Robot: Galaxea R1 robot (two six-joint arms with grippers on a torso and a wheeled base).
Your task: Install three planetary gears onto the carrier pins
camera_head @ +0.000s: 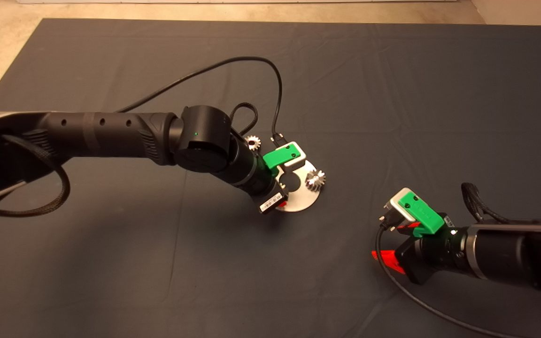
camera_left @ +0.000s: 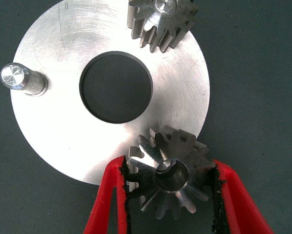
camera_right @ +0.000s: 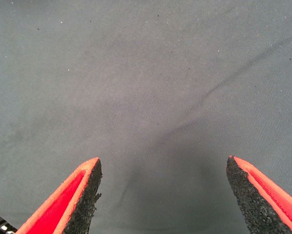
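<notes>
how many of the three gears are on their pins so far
One gear already sits on its pin at the disc's edge. The left gripper has its jaws shut on a second gear at the disc's rim, with the pin inside its hole. One pin stands bare, and the third gear lies on the mat behind the left arm. The right gripper waits open over bare mat.

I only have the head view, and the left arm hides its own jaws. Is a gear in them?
Observer: Yes. The left gripper has its jaws closed on a planetary gear, with the pads against its teeth.
Operator: Is it over a pin?
Observer: A carrier pin top shows inside its hole, at the disc edge. The gear looks tilted, not flat.
Operator: Any pin free?
Observer: One bare pin. A second gear already sits on its pin.
</notes>
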